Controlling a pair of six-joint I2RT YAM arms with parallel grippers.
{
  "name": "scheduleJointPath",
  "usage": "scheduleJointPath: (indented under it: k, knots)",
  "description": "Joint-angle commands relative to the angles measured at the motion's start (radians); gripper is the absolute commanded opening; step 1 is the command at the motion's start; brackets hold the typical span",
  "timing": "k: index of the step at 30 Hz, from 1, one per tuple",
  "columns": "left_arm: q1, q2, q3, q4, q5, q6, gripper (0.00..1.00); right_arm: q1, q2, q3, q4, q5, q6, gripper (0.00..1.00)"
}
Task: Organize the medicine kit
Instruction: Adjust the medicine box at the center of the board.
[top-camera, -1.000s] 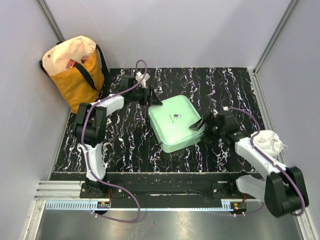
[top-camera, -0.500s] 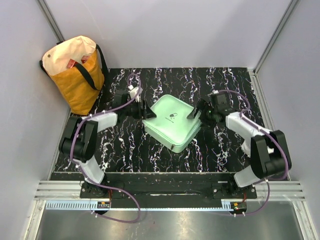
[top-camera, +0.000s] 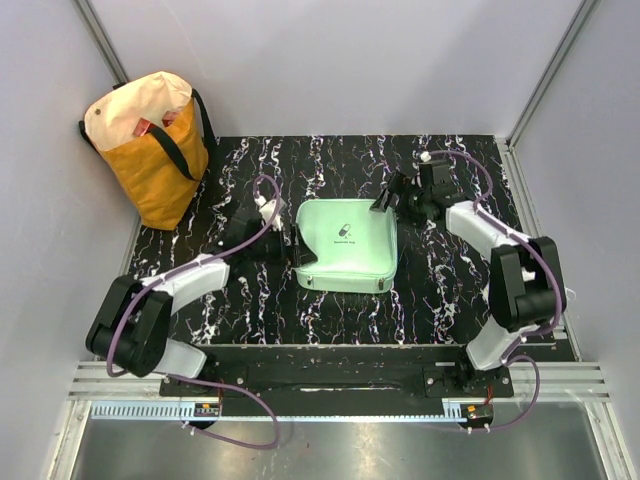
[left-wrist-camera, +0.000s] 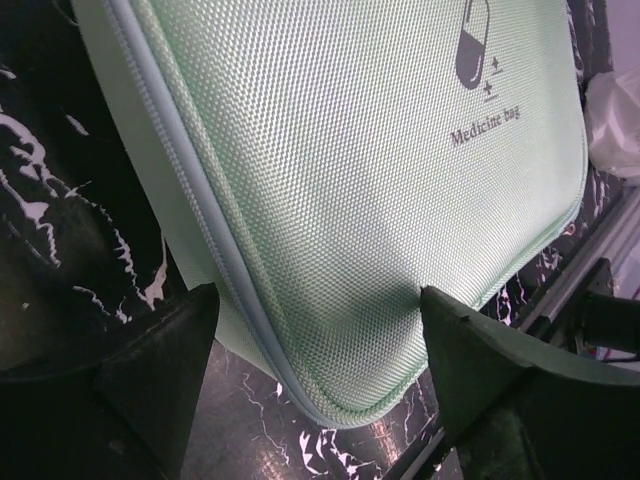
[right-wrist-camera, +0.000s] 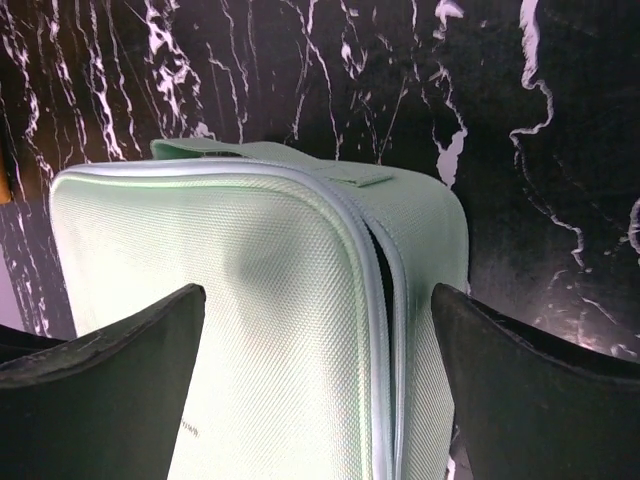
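Note:
The medicine kit (top-camera: 345, 245) is a mint-green zip case lying flat in the middle of the black marbled table, lid up with its pill logo showing. My left gripper (top-camera: 297, 252) is open at the kit's left side near its front-left corner. In the left wrist view a rounded corner of the kit (left-wrist-camera: 350, 180) sits between the spread fingers of the left gripper (left-wrist-camera: 315, 345). My right gripper (top-camera: 390, 197) is open at the kit's far right corner. In the right wrist view that corner of the kit (right-wrist-camera: 250, 300), its zip seam slightly gapped, lies between the jaws of the right gripper (right-wrist-camera: 320, 395).
A yellow-and-cream tote bag (top-camera: 150, 140) stands at the back left against the wall. Grey walls close the table on three sides, with a metal rail (top-camera: 320, 405) along the front. A white crumpled thing (left-wrist-camera: 615, 115) shows beyond the kit in the left wrist view.
The kit has turned from a tilted, diamond-like pose to square with the table. My left gripper has come forward along its left side. My right gripper has moved back to its far right corner.

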Motion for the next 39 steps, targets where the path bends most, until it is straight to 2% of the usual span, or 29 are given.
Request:
scheduleJointPath:
  k: [1,3,5,8,9,11,14,16,17,21,26,30,33,39]
  knots:
    - [-0.010,-0.088,0.066,-0.110,-0.170,0.040,0.91,-0.003,-0.202,-0.014,0.014,0.194,-0.115,1.00]
    - [-0.009,-0.122,0.081,-0.161,-0.253,0.047,0.99,-0.004,-0.299,-0.075,0.038,0.307,-0.162,1.00]
    - [-0.007,-0.162,0.080,-0.198,-0.319,0.044,0.99,-0.004,-0.402,-0.158,0.067,0.375,-0.175,1.00]
    - [-0.023,-0.252,0.066,-0.236,-0.397,0.041,0.99,0.008,-0.560,-0.283,0.045,0.348,-0.126,0.89]
    - [-0.038,-0.299,0.057,-0.241,-0.429,0.034,0.99,0.025,-0.603,-0.316,0.025,0.342,-0.095,0.89]
    - [-0.104,-0.361,0.047,-0.253,-0.478,0.011,0.99,0.132,-0.687,-0.392,-0.002,0.396,-0.064,0.84]
    - [-0.217,-0.419,0.055,-0.278,-0.580,-0.035,0.99,0.354,-0.816,-0.476,-0.055,0.629,0.011,0.80]
    - [-0.280,-0.438,0.055,-0.276,-0.615,-0.070,0.99,0.472,-0.865,-0.508,-0.104,0.746,0.069,0.68]
    - [-0.312,-0.441,0.055,-0.276,-0.635,-0.086,0.99,0.532,-0.876,-0.511,-0.144,0.791,0.100,0.66]
    - [-0.406,-0.418,0.070,-0.263,-0.693,-0.130,0.99,0.698,-0.859,-0.512,-0.219,0.906,0.177,0.65]
    - [-0.445,-0.335,0.112,-0.233,-0.727,-0.161,0.99,0.868,-0.737,-0.449,-0.308,1.048,0.273,0.60]
    - [-0.446,-0.278,0.156,-0.217,-0.733,-0.180,0.99,0.905,-0.630,-0.407,-0.377,1.098,0.362,0.54]
    - [-0.446,-0.243,0.185,-0.209,-0.738,-0.184,0.99,0.905,-0.570,-0.406,-0.322,1.098,0.325,0.54]
    - [-0.448,-0.196,0.222,-0.190,-0.707,-0.175,0.99,0.905,-0.490,-0.387,-0.258,1.105,0.261,0.40]
